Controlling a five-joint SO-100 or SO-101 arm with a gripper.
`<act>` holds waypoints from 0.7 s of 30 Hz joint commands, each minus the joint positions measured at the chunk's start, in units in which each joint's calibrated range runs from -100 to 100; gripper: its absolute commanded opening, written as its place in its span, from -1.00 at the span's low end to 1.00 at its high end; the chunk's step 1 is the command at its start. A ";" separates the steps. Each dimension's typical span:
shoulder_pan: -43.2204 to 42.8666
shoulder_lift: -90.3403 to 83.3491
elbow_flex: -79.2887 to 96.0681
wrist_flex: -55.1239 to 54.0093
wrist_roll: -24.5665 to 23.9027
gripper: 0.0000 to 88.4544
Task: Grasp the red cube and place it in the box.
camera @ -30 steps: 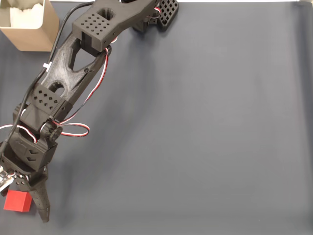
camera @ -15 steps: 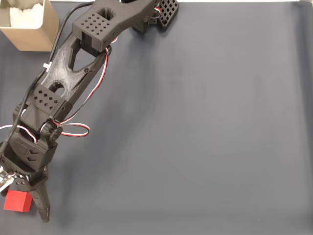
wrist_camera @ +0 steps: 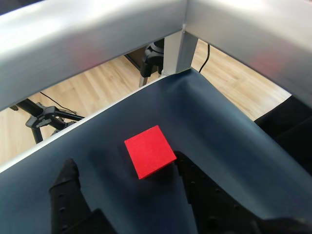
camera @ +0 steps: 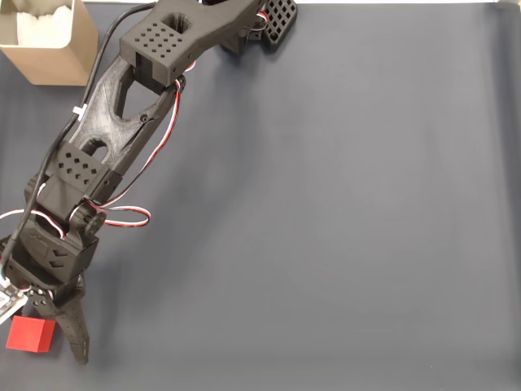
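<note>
Black perforated plastic arm [camera: 122,122] with red-white wires [camera: 122,213].

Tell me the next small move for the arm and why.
Probably ease forward and down a little more, then close. In the wrist view the red cube lies on the mat between the open fingers, one beside its right edge, but towards their tips, not yet gripped.

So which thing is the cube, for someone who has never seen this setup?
In the fixed view, follow the black arm down the dark mat to its lower left corner. There, between the open fingers of the gripper, lies the red cube, the one bright red thing, unlike the tan box.
</note>
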 commanded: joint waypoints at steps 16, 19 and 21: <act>-0.90 -6.51 1.88 -0.62 -0.20 -0.01; -1.26 -6.77 1.88 -0.62 -0.29 -0.01; -1.54 -6.94 1.88 -0.62 -0.34 -0.01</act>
